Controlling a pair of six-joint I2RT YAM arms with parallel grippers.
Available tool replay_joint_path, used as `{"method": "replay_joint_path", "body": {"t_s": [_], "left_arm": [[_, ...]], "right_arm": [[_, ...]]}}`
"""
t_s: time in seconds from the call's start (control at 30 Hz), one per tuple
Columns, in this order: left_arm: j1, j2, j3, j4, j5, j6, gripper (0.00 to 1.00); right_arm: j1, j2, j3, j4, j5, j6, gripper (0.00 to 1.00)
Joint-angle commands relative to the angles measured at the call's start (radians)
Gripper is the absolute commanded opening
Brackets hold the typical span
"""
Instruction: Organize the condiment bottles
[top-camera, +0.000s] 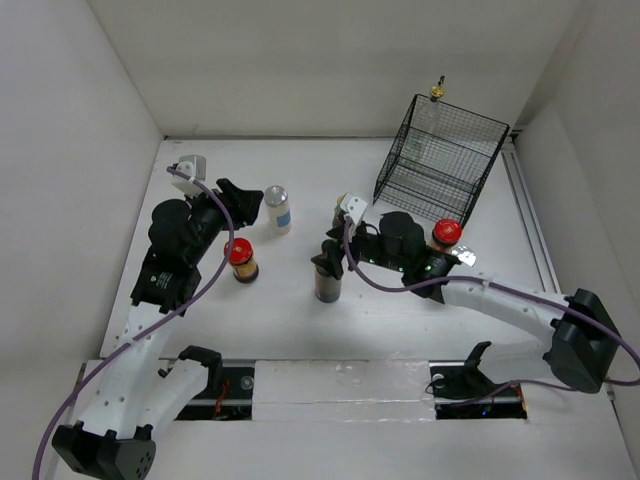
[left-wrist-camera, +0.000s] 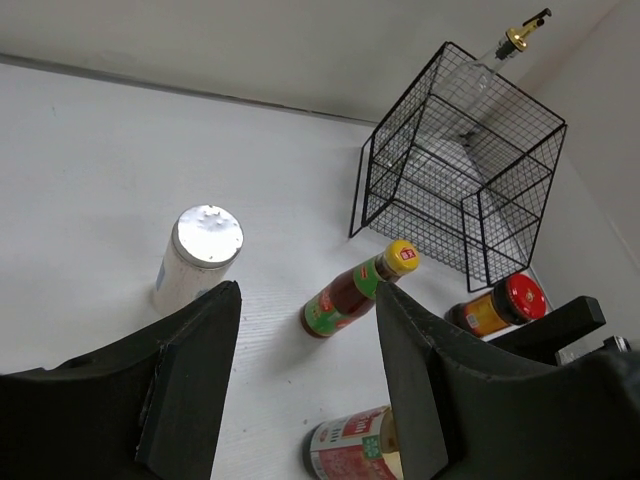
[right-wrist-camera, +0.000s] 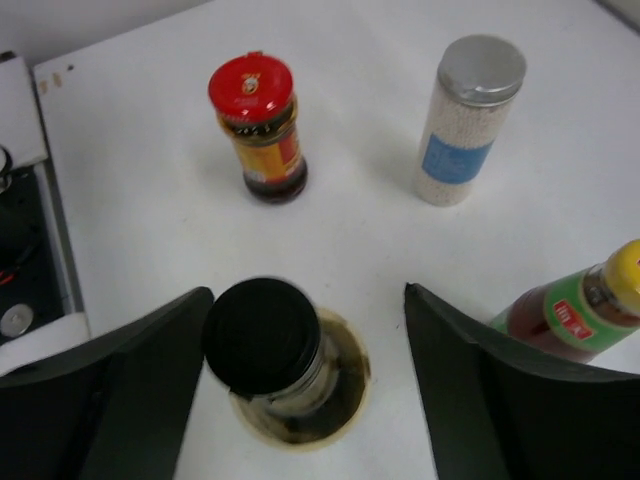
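Observation:
My right gripper (right-wrist-camera: 308, 295) is open and straddles the upright dark black-capped bottle (right-wrist-camera: 262, 335); the cap sits close against one finger. In the top view this gripper (top-camera: 335, 240) is just above that bottle (top-camera: 328, 278). My left gripper (left-wrist-camera: 307, 297) is open and empty, high over the table beside a white silver-lidded shaker (left-wrist-camera: 198, 258). The small yellow-capped bottle (left-wrist-camera: 357, 290) stands beyond it. One red-lidded jar (top-camera: 241, 260) stands by my left arm, another (top-camera: 446, 235) by my right arm. The tall gold-capped bottle (top-camera: 437, 92) stands at the basket. The second shaker is partly in view.
A black wire basket (top-camera: 440, 155) stands at the back right, near the right wall. White walls close in the table on the left, back and right. A rail (top-camera: 530, 215) runs along the right edge. The arm bases sit at the near edge.

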Motion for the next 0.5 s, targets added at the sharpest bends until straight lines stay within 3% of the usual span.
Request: {"method": "replay_joint_path", "body": {"t_s": [0.0, 0.1, 0.13, 0.23, 0.3, 0.47], "left_arm": [[0.009, -0.014, -0.012, 0.05, 0.026, -0.011, 0.52], [0.009, -0.005, -0.012, 0.05, 0.026, -0.011, 0.52], [0.009, -0.005, -0.012, 0.05, 0.026, -0.011, 0.52], [0.009, -0.005, -0.012, 0.05, 0.026, -0.011, 0.52], [0.009, -0.005, -0.012, 0.05, 0.026, -0.011, 0.52], [0.009, -0.005, -0.012, 0.05, 0.026, -0.011, 0.52]], "right_arm": [[0.006, 0.035, -0.003, 0.226, 0.09, 0.024, 0.77], [0.006, 0.086, -0.015, 0.303, 0.078, 0.04, 0.57], [0.006, 0.106, -0.015, 0.303, 0.078, 0.052, 0.4], [0.006, 0.106, -0.015, 0.303, 0.069, 0.061, 0.2], [0.006, 0.074, -0.015, 0.312, 0.069, 0.089, 0.15], [-0.003, -0.067, 0.119, 0.289, 0.177, 0.107, 0.12]]}}
